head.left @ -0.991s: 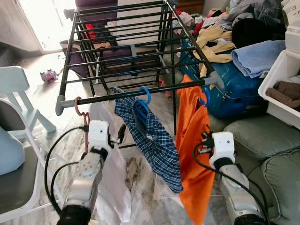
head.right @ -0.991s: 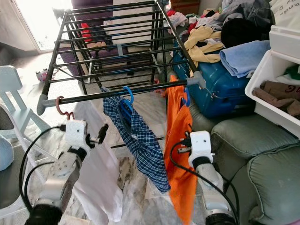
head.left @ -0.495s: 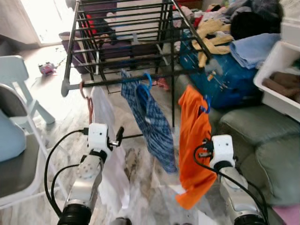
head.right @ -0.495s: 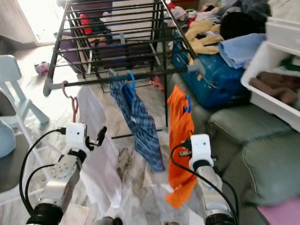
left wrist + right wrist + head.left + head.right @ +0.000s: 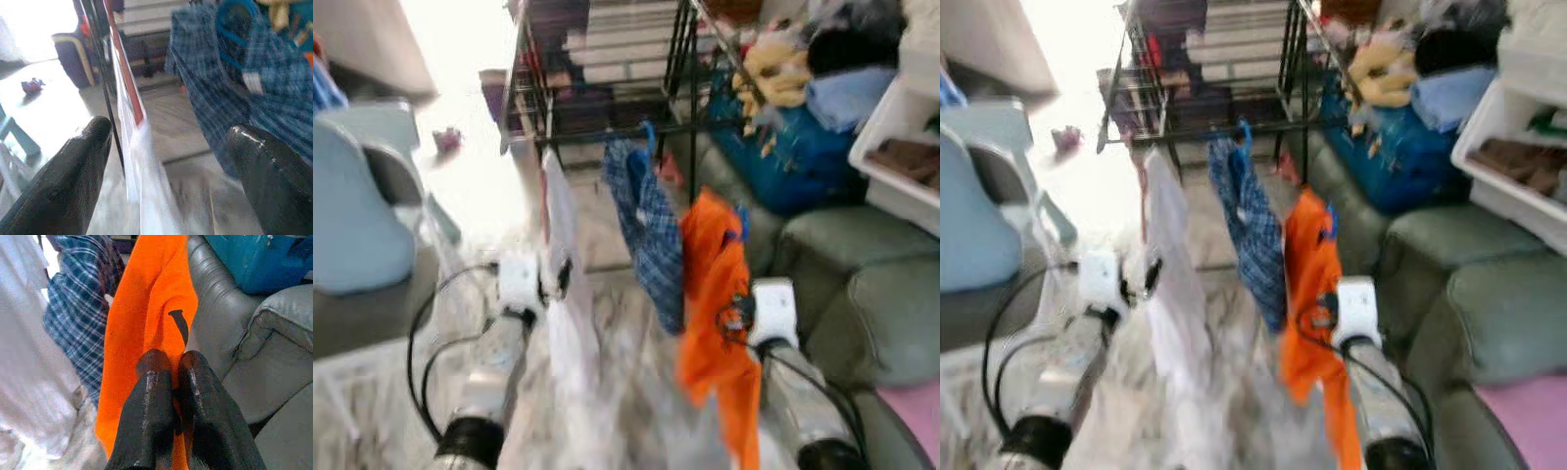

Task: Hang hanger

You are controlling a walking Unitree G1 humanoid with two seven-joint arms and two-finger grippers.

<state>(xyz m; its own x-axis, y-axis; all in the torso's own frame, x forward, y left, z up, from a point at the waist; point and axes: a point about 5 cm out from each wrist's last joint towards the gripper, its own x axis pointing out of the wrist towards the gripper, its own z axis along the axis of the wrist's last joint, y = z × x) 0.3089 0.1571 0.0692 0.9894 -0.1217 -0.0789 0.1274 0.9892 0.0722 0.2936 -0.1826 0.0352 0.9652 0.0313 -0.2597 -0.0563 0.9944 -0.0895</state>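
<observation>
The eye views are blurred. An orange shirt (image 5: 710, 284) on a blue hanger (image 5: 741, 223) hangs free of the black drying rack (image 5: 607, 127), level with my right gripper (image 5: 171, 364), which is shut on the shirt's cloth. On the rack's front rail hang a blue plaid shirt (image 5: 651, 225) on a blue hanger and a white garment (image 5: 558, 225) on a red hanger. My left gripper (image 5: 171, 133) is open, close in front of the white garment, with the garment's edge between its fingers.
A grey sofa (image 5: 842, 264) runs along the right, with a blue suitcase (image 5: 783, 166), a white bin (image 5: 901, 166) and a pile of clothes (image 5: 803, 69) behind it. A light-blue chair (image 5: 362, 215) stands at the left. Marble floor lies below the rack.
The orange shirt on its hanger has come off the rack's rail and now hangs from my right gripper, apart from the rack. The camera has shifted and the rack looks farther off.
</observation>
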